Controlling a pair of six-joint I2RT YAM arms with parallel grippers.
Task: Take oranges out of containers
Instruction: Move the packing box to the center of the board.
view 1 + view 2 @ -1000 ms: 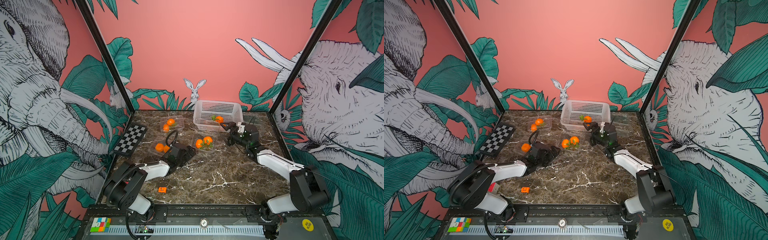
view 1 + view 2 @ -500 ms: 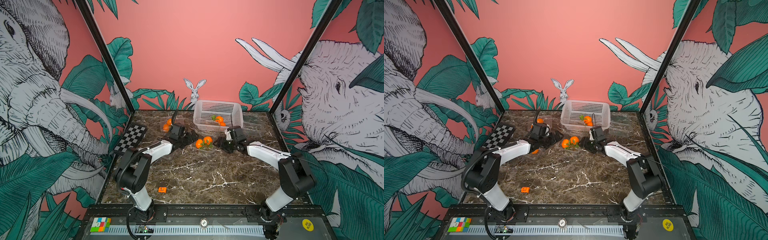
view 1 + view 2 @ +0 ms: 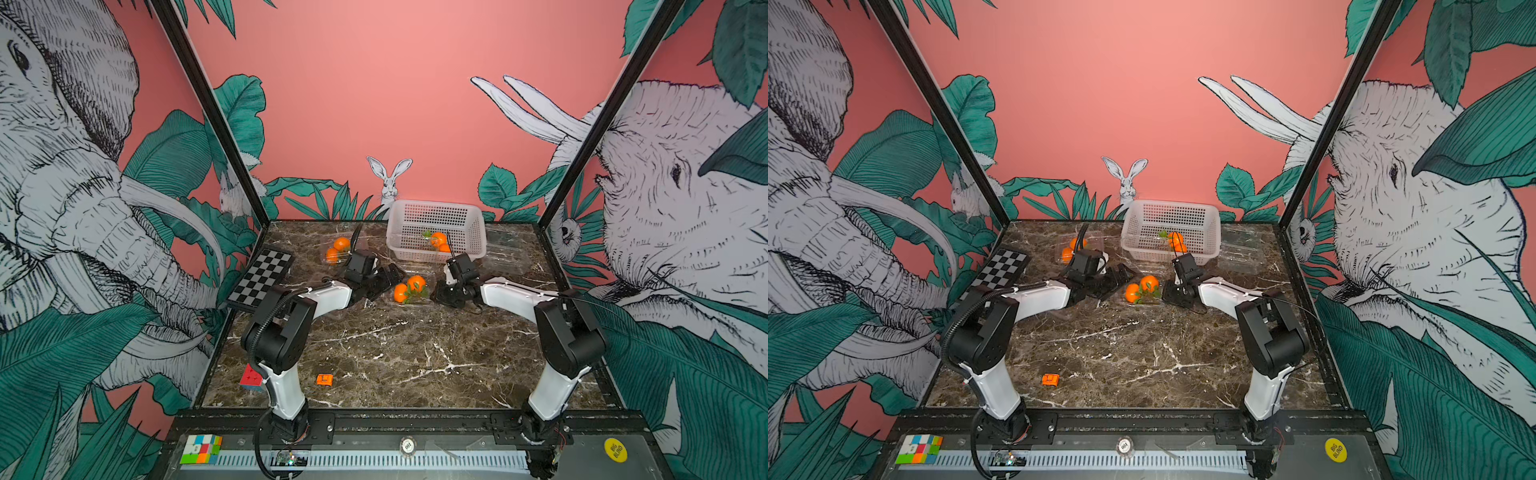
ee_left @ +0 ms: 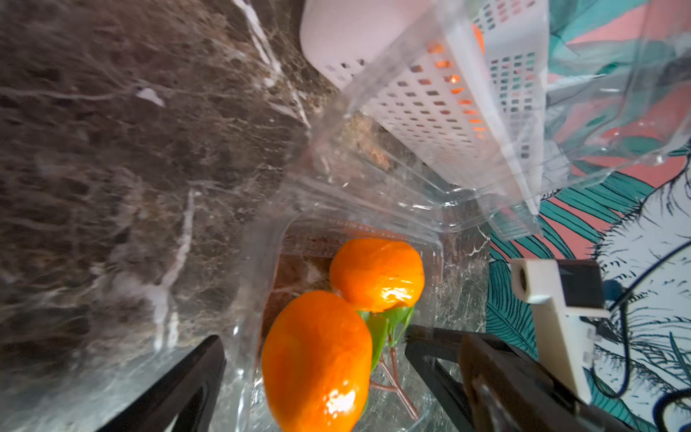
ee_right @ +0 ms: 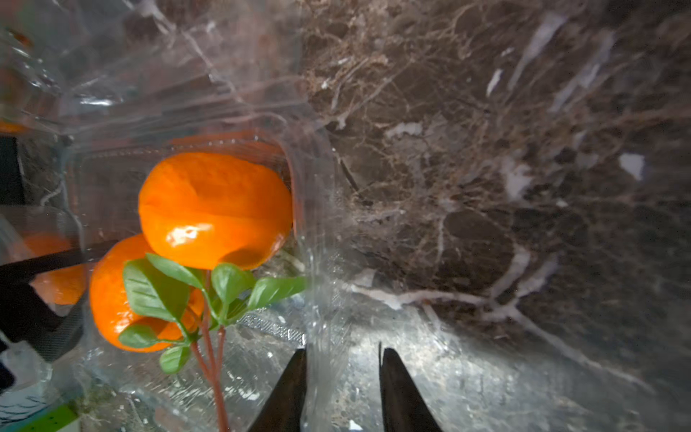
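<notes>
— The two oranges [image 3: 415,283], where?
— Inside the open clear container [image 5: 318,258], middle of the tabletop [image 3: 395,353].
— And the left end effector [image 4: 313,336]?
— Wide apart around it.
— The right end effector [image 5: 343,351]?
— Narrow, astride its wall; clamped or not, I cannot tell.

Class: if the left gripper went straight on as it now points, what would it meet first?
Probably the nearer orange in the clear box: the open left gripper points at it, its fingers either side. Whether clear plastic lies between is unclear.
</notes>
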